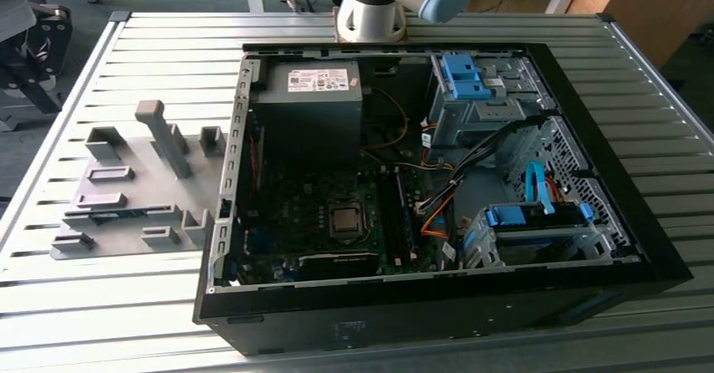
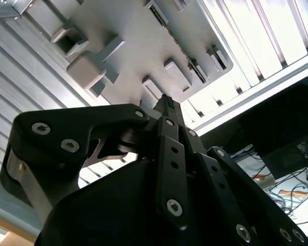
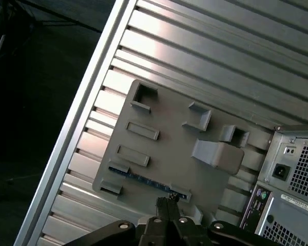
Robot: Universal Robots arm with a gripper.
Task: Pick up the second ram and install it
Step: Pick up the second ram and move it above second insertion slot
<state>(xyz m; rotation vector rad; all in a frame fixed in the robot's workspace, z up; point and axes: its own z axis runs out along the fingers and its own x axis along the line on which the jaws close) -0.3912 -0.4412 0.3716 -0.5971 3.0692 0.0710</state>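
Note:
The second ram (image 3: 143, 179) is a thin blue-green strip lying on edge in the grey fixture plate (image 3: 169, 138), held between small grey blocks. In the exterior view the ram (image 1: 106, 215) shows as a dark strip near the front of the fixture plate (image 1: 134, 197), at the exterior view's left. My gripper (image 3: 167, 201) hangs above the plate, apart from the strip, its black fingers closed together with nothing between them. In the second wrist view the gripper (image 2: 168, 104) points down at the same plate (image 2: 128, 31).
An open black computer case (image 1: 624, 247) lies on the slatted metal table (image 1: 167, 30), right of the fixture plate. Inside are the motherboard with long black slots (image 1: 393, 214), a power supply (image 1: 307, 97), cables and blue drive brackets (image 1: 536, 218). The arm's base (image 1: 374, 9) stands behind the case.

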